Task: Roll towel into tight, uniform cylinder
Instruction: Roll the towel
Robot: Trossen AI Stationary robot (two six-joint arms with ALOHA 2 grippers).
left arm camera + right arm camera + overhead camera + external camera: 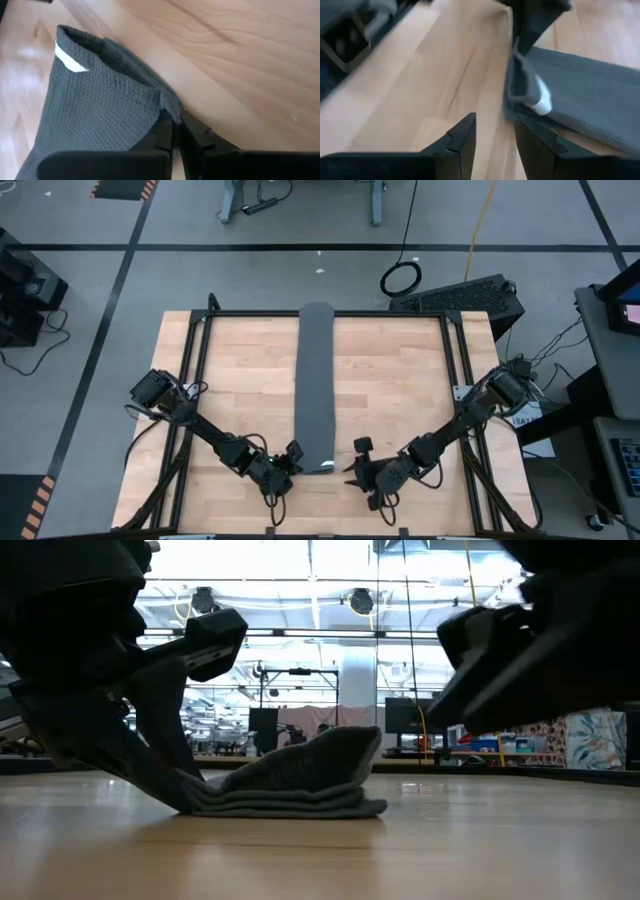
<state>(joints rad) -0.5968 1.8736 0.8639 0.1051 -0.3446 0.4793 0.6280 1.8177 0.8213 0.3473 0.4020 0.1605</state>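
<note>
The towel (315, 385) lies folded into a long narrow strip down the middle of the tabletop (400, 400), its far end at the far edge and its near end between the two arms. The left gripper (172, 120) has its fingers pinched together on the near corner of the strip, on its own side, and in the low view that corner is down at the wood while the top layer beside it bulges up. That looks to me like the start of a roll: the end has to come up before it can be turned over onto the strip.

The right gripper (495, 132) sits just beside the opposite near corner, fingers apart and holding nothing, the cloth edge just ahead of them. I would guess it is lined up to take its corner so both sides rise evenly and the cylinder starts straight.

The small white tag (70, 60) shows at the near end. I can read no writing on it.
</note>
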